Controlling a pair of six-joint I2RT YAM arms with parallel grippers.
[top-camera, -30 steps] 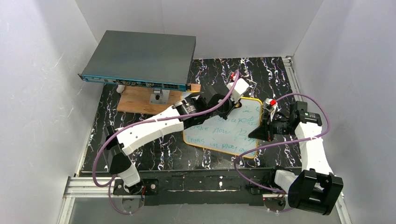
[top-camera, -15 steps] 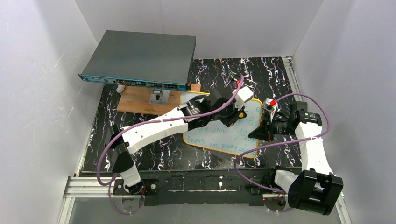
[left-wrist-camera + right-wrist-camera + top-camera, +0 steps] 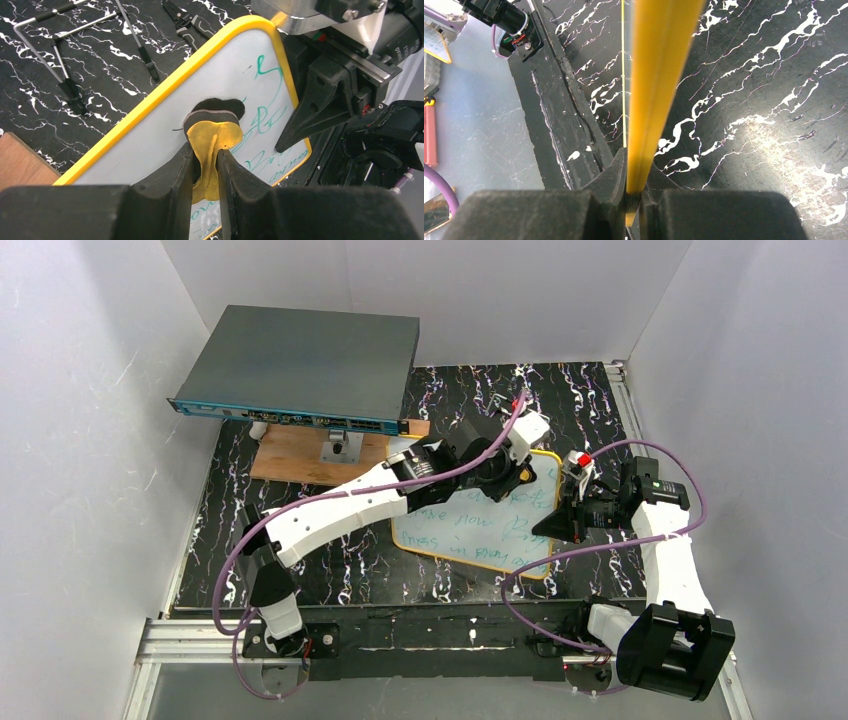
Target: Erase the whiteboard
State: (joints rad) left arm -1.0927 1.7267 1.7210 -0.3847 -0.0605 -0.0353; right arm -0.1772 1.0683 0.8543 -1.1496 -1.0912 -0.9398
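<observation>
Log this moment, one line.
left tool: shut on eraser touching whiteboard | right tool: shut on whiteboard edge | green writing left

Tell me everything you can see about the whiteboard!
The whiteboard is a small white rectangle with rounded corners and a yellow frame. Green handwriting covers much of it. The right claw pinches its right edge, and the left claw presses a yellow pad on its face.

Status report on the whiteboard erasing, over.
Left gripper shut on eraser, pressed to whiteboard. Right gripper shut on its yellow frame. Green writing unwiped. No obstruction seen.
</observation>
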